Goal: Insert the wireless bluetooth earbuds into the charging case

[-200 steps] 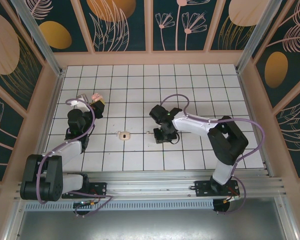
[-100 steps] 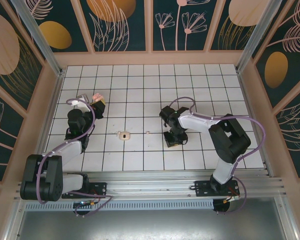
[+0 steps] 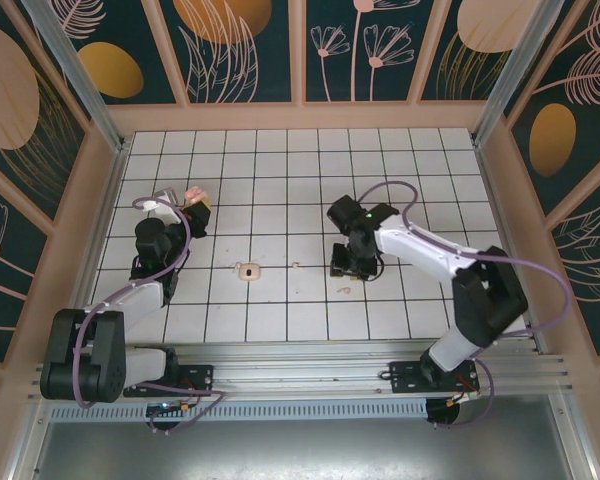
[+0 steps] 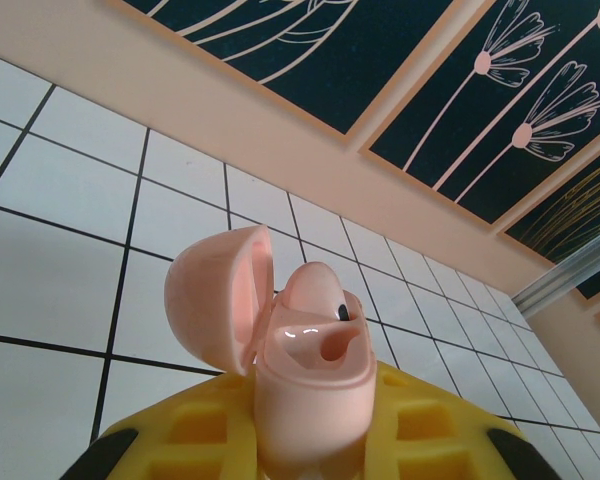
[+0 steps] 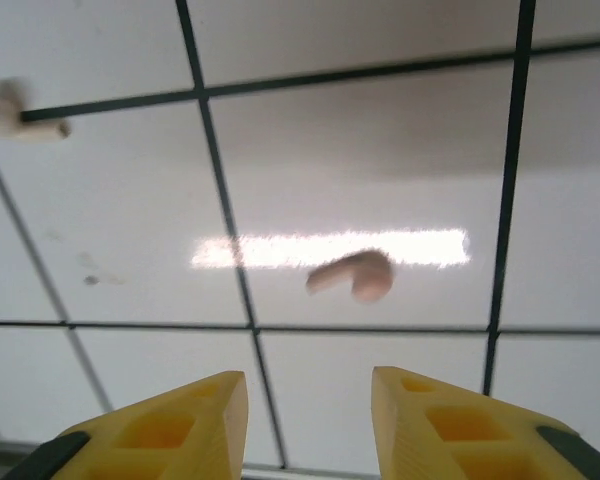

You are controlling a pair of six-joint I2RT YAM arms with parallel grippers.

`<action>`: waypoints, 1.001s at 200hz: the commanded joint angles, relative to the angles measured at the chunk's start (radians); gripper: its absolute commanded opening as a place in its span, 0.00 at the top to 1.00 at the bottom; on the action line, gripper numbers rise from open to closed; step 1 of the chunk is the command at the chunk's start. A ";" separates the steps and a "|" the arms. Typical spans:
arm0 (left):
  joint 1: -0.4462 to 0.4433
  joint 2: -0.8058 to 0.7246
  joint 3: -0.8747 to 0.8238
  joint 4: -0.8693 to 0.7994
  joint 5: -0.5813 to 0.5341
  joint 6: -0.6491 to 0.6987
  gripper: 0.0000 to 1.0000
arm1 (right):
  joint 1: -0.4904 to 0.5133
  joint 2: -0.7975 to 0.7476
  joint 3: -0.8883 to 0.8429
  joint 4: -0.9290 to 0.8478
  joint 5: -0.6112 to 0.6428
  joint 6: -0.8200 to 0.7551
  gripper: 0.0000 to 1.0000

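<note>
**Case at the left of the table, two earbuds loose near its middle**

In the top view the left gripper [image 3: 193, 197] sits over the left part of the table [image 3: 280, 160] with the charging case [image 3: 192, 192] between its fingers. In the left wrist view the case's lid [image 4: 215, 300] stands left of its body. The right gripper [image 3: 352, 265] is right of the table's middle. One earbud [image 3: 346, 290] lies just below it in frame; in the right wrist view it [image 5: 352, 276] is mid-frame, above the fingertips, inside one tile. The second earbud [image 3: 296, 265] lies left of the right gripper, between it and a small round object [image 3: 247, 270]; in the right wrist view it is at upper left [image 5: 20, 118], on a tile line.
</note>
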 commanded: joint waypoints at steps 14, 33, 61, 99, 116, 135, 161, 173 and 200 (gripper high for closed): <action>0.006 -0.015 0.015 0.013 0.020 0.022 0.96 | 0.068 -0.113 -0.174 0.131 -0.097 0.395 0.64; 0.006 -0.016 0.014 0.013 0.024 0.021 0.96 | 0.068 -0.114 -0.220 0.173 -0.084 0.419 0.65; 0.006 -0.024 0.004 0.019 0.022 0.016 0.96 | 0.053 -0.092 -0.249 0.206 -0.064 0.410 0.65; 0.006 -0.027 0.003 0.019 0.022 0.015 0.96 | 0.027 -0.056 -0.250 0.226 -0.034 0.381 0.65; 0.006 -0.026 0.006 0.020 0.021 0.014 0.96 | 0.014 -0.050 -0.249 0.232 -0.021 0.371 0.65; 0.006 -0.024 0.005 0.020 0.020 0.015 0.96 | 0.001 -0.044 -0.251 0.244 -0.013 0.363 0.65; 0.006 -0.024 0.005 0.019 0.019 0.018 0.96 | -0.012 -0.030 -0.263 0.265 -0.019 0.354 0.63; 0.006 -0.023 0.005 0.020 0.019 0.018 0.96 | -0.015 -0.020 -0.268 0.270 -0.023 0.351 0.63; 0.006 -0.020 0.005 0.019 0.017 0.019 0.96 | -0.018 0.005 -0.265 0.273 -0.021 0.340 0.62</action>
